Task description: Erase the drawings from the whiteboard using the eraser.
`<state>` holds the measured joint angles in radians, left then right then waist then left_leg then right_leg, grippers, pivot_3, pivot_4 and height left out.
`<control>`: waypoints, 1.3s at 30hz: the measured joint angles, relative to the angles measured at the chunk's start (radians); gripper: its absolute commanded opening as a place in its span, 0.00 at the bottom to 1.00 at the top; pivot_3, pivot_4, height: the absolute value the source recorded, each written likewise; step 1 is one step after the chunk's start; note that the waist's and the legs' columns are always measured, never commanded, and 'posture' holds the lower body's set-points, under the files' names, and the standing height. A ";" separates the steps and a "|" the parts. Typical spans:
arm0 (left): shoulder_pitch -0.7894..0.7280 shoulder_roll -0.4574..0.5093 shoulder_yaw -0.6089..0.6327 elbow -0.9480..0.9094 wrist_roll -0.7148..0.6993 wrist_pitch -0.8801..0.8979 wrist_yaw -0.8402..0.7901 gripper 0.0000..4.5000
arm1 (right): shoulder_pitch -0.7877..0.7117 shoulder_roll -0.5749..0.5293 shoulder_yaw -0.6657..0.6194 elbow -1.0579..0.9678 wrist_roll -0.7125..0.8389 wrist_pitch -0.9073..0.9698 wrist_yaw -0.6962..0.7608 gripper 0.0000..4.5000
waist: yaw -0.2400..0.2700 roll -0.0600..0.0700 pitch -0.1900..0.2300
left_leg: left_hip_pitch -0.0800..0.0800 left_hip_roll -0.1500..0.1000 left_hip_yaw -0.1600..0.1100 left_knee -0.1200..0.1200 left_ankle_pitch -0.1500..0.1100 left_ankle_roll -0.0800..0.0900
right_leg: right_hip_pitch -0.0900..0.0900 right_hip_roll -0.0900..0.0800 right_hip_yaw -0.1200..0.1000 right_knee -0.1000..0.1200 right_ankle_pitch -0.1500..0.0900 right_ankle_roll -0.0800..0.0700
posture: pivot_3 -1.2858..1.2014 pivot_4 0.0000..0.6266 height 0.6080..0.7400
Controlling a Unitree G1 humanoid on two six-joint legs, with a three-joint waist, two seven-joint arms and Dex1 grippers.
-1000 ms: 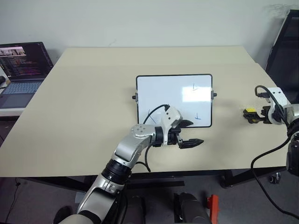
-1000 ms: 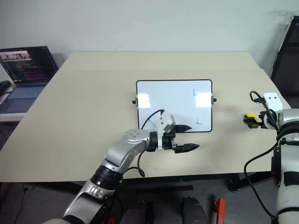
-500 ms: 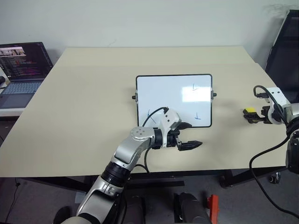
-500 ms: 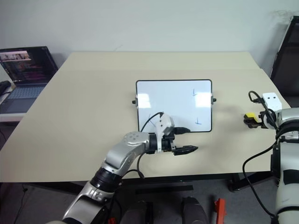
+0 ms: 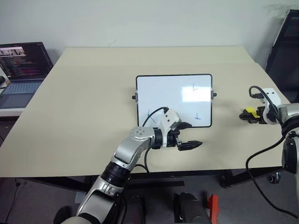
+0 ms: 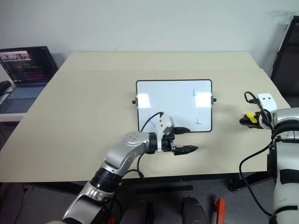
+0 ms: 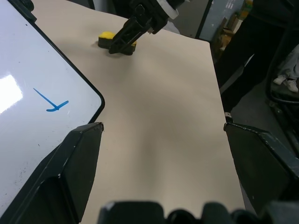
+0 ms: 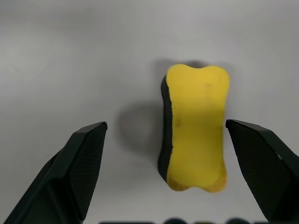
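The whiteboard (image 5: 174, 100) stands tilted near the middle of the beige surface (image 5: 84, 102), its blue drawings (image 5: 195, 87) on its right half and by its near left corner. The eraser (image 5: 251, 112), a small yellow block with a dark underside, sits on the surface well to the right of the whiteboard. The right claw (image 5: 246, 115) is poised over the eraser with its fingers (image 8: 79, 163) released and spread wide, one on each side of the block, not touching it. The left claw (image 5: 189, 135) hovers at the whiteboard's near edge, pointing right, released and grasping nothing. A laptop (image 5: 21, 70) stands far left of the whiteboard.
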<state>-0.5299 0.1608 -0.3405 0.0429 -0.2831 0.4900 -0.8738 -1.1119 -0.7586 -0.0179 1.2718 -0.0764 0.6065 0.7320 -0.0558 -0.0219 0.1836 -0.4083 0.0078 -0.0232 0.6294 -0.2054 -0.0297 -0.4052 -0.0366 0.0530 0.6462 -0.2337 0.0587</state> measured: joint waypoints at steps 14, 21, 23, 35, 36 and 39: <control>0.000 0.001 0.000 0.000 0.000 0.000 0.008 1.00 | 0.043 0.021 -0.007 -0.083 0.029 0.067 0.018 0.95 | 0.000 0.000 0.000 | 0.000 0.000 0.000 0.000 0.000 0.000 | 0.000 0.000 0.000 0.000 0.000 0.000 | 0.52 0.24 1.00; 0.000 0.003 0.000 0.000 0.000 0.000 0.007 1.00 | 0.112 0.001 -0.123 -0.130 0.103 0.024 -0.084 0.95 | 0.004 0.000 0.000 | 0.000 0.000 0.000 0.000 0.000 0.000 | 0.000 0.000 0.000 0.000 0.000 0.000 | 0.52 0.24 1.00; 0.000 0.005 -0.001 0.000 0.000 0.000 0.007 1.00 | 0.138 -0.018 -0.153 -0.150 0.123 0.000 -0.092 0.95 | 0.004 0.000 0.000 | 0.000 0.000 0.000 0.000 0.000 0.000 | 0.000 0.000 0.000 0.000 0.000 0.000 | 0.52 0.24 1.00; 0.000 0.012 -0.007 0.000 0.011 0.000 -0.014 1.00 | 0.306 -0.029 -0.188 -0.270 0.186 -0.081 -0.029 0.95 | 0.000 0.000 0.000 | 0.001 0.000 0.001 0.000 0.000 0.000 | 0.000 0.000 0.001 0.000 0.000 0.001 | 0.52 0.24 1.00; 0.000 0.012 -0.007 0.001 0.011 0.000 -0.015 1.00 | 0.309 -0.028 -0.191 -0.275 0.192 -0.081 -0.028 0.95 | 0.000 0.000 0.000 | 0.001 0.000 0.001 0.000 0.000 0.000 | 0.000 0.000 0.001 0.000 0.000 0.001 | 0.52 0.24 1.00; 0.000 0.011 -0.007 0.001 0.013 0.000 -0.020 1.00 | 0.311 -0.025 -0.198 -0.285 0.213 -0.080 -0.028 0.95 | 0.000 0.000 0.000 | 0.001 0.000 0.001 0.000 0.000 0.000 | 0.000 0.000 0.001 0.000 0.000 0.001 | 0.52 0.24 1.00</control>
<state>-0.5302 0.1717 -0.3475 0.0438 -0.2696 0.4899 -0.8936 -0.8008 -0.7836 -0.2161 0.9872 0.1363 0.5264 0.7045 -0.0562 -0.0217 0.1835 -0.4078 0.0077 -0.0222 0.6296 -0.2054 -0.0297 -0.4051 -0.0365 0.0544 0.6466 -0.2336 0.0594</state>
